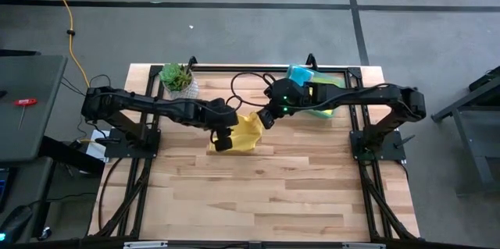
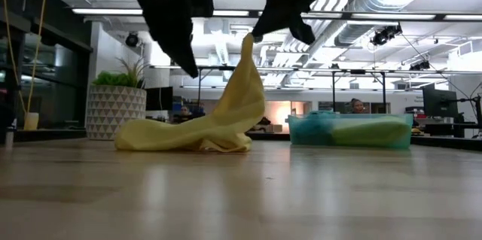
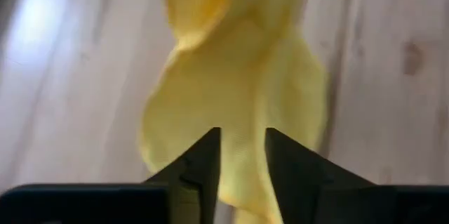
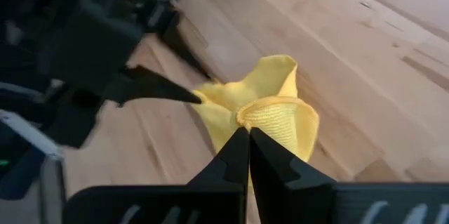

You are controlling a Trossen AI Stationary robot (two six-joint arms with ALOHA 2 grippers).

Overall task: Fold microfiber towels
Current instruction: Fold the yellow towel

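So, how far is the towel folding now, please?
Nothing looks finished yet. In hand: the right claw is shut on a corner of the yellow towel, lifting it while the rest lies crumpled on the table. The left claw is open above the cloth, holding nothing. Left: this fold, plus the towels piled in the green tray, if they need folding too.
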